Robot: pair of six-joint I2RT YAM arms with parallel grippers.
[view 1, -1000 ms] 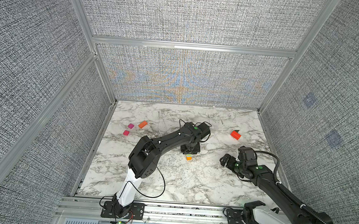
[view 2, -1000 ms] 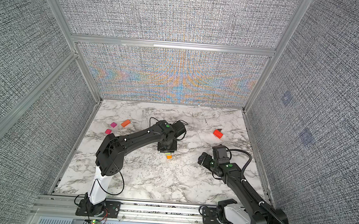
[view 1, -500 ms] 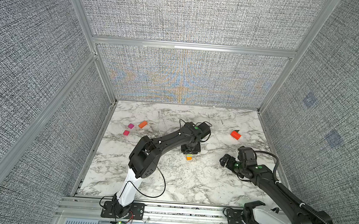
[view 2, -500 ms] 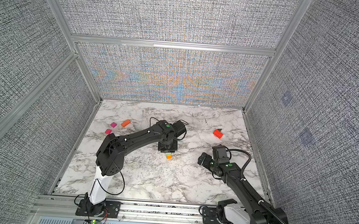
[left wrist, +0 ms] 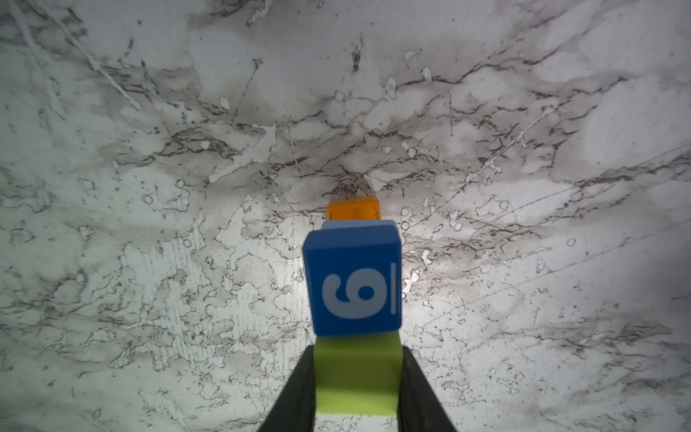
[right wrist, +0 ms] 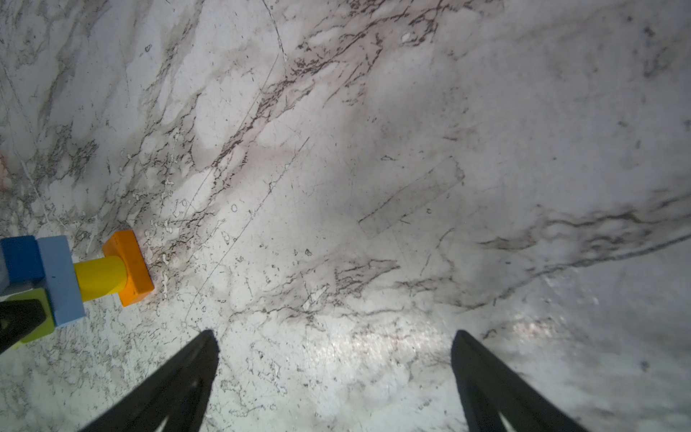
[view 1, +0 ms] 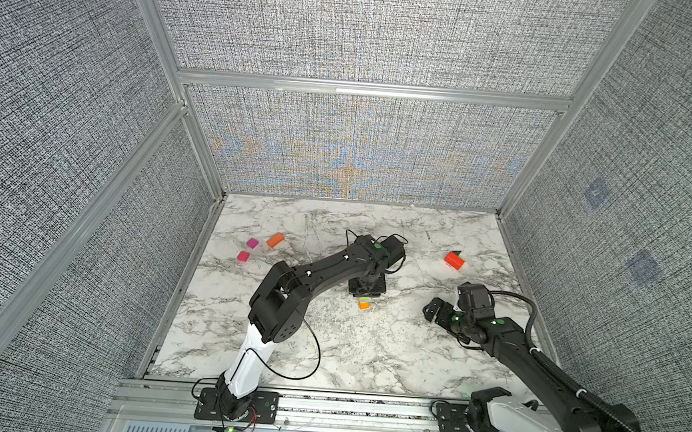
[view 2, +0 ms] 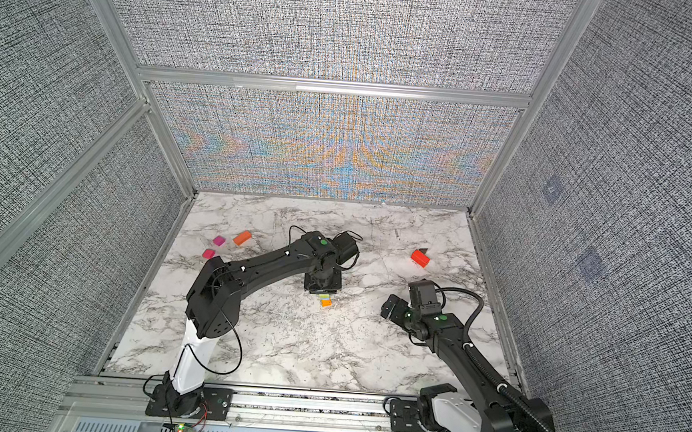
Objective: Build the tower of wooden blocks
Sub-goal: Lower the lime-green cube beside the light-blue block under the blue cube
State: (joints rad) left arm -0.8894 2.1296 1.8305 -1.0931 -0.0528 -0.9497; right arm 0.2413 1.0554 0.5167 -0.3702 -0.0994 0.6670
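The wood block tower (right wrist: 99,278) stands mid-table: an orange base (right wrist: 129,267), a yellow cylinder, a light blue slab (right wrist: 60,280) and a dark blue numbered cube (left wrist: 353,280) on top. My left gripper (left wrist: 357,349) is shut on a yellow-green block (left wrist: 357,377), held right beside the blue cube at the slab's upper face; I cannot tell whether it rests there. In both top views the left gripper (view 1: 366,293) covers the tower, leaving only the green block (view 2: 324,295) and orange base (view 1: 364,305) showing. My right gripper (right wrist: 332,336) is open and empty, to the tower's right (view 1: 433,308).
Two magenta blocks (view 1: 252,242) (view 1: 243,256) and an orange block (view 1: 275,240) lie at the far left of the marble table (view 1: 368,352). A red-orange block (view 1: 454,261) lies at the far right with a small dark piece behind it. Fabric walls enclose three sides.
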